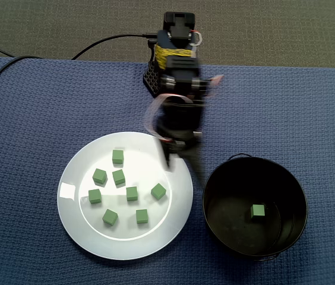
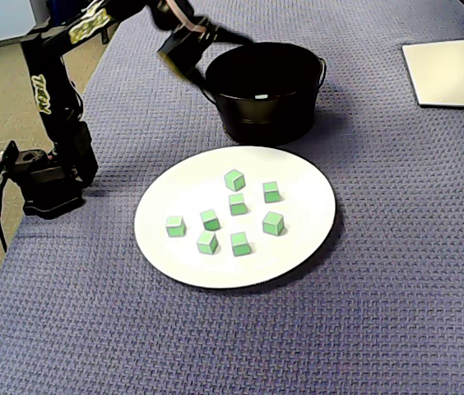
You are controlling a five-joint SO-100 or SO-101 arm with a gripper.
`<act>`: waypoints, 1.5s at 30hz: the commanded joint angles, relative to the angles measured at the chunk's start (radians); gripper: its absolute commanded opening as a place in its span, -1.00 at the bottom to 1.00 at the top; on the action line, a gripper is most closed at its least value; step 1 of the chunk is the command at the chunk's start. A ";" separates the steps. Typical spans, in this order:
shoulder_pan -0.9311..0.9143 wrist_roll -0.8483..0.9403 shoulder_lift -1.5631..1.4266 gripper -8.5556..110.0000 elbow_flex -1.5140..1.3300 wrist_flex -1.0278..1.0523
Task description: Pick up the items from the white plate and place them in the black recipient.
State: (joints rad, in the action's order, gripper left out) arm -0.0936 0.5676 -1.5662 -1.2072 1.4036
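Several green cubes point(image 1: 132, 193) point(image 2: 238, 203) lie spread over the white plate point(image 1: 84, 237) point(image 2: 302, 177). One green cube point(image 1: 258, 211) rests on the floor of the black pot point(image 1: 212, 184) point(image 2: 269, 115); in the low fixed view the pot's inside is hidden. My gripper point(image 1: 184, 168) point(image 2: 225, 62) hangs blurred in the air between the plate's edge and the pot's rim. Its jaws look spread, with nothing between them.
A blue woven cloth point(image 1: 31, 119) covers the table. The arm's base point(image 1: 176, 35) point(image 2: 47, 177) stands at the cloth's edge, with a black cable point(image 1: 1, 65) running off it. A white stand foot point(image 2: 454, 70) sits beyond the pot in the low fixed view.
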 commanded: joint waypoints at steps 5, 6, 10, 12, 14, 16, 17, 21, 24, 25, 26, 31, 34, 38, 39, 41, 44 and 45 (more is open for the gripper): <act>-0.132 0.252 -0.046 -0.11 -0.337 -0.066; -0.138 0.270 -0.032 -0.11 -0.362 -0.086; -0.144 0.293 0.057 -0.12 -0.376 -0.138; -0.140 0.295 0.132 -0.12 -0.336 -0.149; -0.132 0.287 0.213 -0.13 -0.282 -0.155; -0.123 0.281 0.285 -0.14 -0.238 -0.161; -0.117 0.281 0.313 -0.14 -0.224 -0.166; -0.098 0.282 0.377 -0.15 -0.225 -0.225; -0.080 0.284 0.407 -0.19 -0.224 -0.252; -0.072 0.284 0.413 -0.22 -0.222 -0.255; -0.064 0.281 0.420 -0.24 -0.219 -0.258; -0.035 0.258 0.453 -0.34 -0.198 -0.267; -0.025 0.250 0.457 -0.44 -0.199 -0.281; -0.015 0.242 0.457 -0.55 -0.202 -0.288; -0.014 0.241 0.457 -0.59 -0.206 -0.290; -0.009 0.236 0.456 -0.68 -0.213 -0.295; -0.006 0.221 0.445 -0.85 -0.229 -0.308; -0.006 0.218 0.437 -0.86 -0.236 -0.313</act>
State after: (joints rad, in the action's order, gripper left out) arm -0.1166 0.8038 -1.1091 -1.4358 1.1183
